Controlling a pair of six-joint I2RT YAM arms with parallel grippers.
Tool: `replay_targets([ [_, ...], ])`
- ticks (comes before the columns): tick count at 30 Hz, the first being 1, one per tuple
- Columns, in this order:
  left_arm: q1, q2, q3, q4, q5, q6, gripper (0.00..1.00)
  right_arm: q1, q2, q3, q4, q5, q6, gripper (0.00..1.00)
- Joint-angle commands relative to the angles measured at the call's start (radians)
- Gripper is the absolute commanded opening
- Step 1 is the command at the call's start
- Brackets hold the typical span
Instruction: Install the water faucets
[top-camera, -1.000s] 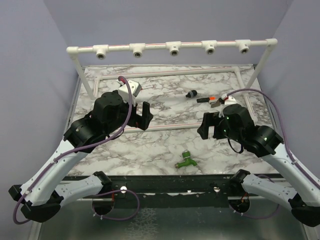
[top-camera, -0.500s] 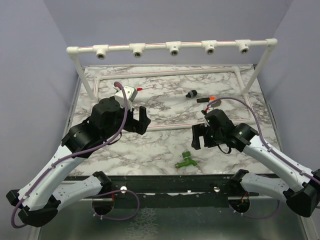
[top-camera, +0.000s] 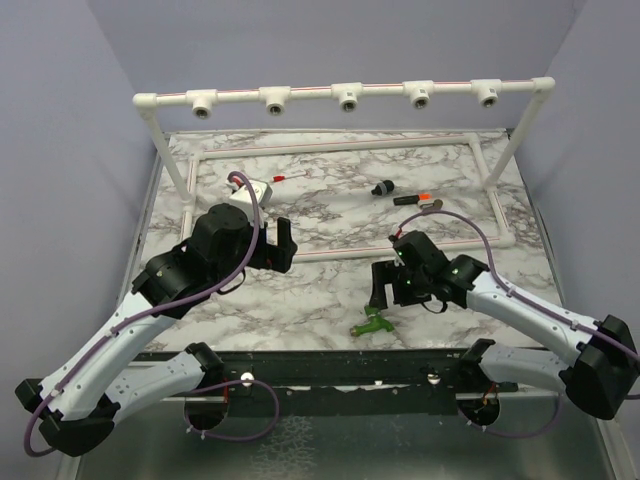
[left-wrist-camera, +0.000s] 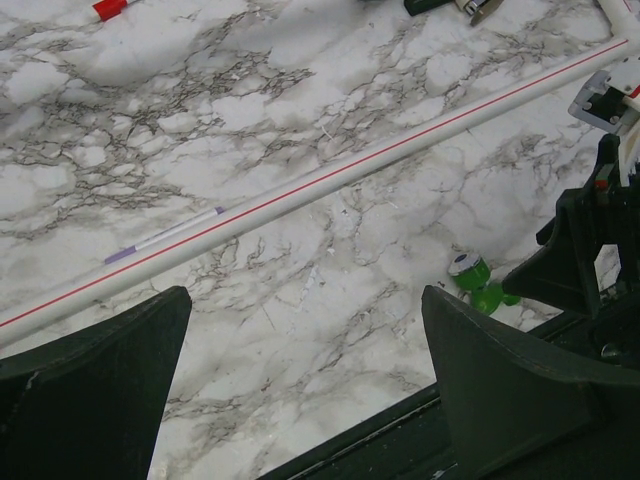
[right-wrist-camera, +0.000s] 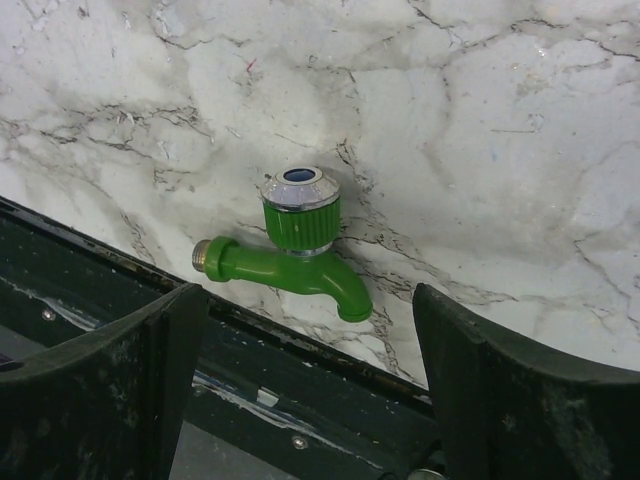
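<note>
No text, label, brand, number or sign reads in any view. There is a thin red stripe along the white pipe, with no lettering. The green faucet near it shows plain surfaces.

Green faucet, silver-topped; white grey-veined marble table

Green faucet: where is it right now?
Top view: the green faucet lies at the near edge of the marble table, right of centre, just ahead of the open right gripper, untouched.
</note>
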Motion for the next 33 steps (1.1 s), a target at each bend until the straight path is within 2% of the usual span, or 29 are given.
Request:
replay_targets([
  [1,0.000,-0.004,-0.010,0.003,-0.038,-0.022,0.99,0.019,0.029,-0.024,0.078,-0.014,0.042,0.87],
  [16,0.000,-0.014,-0.008,0.003,-0.013,-0.031,0.99,0.100,0.155,-0.041,0.168,0.020,0.090,0.75],
  [33,0.000,-0.022,-0.027,0.001,0.002,-0.038,0.99,0.163,0.282,-0.035,0.173,0.165,0.141,0.68],
])
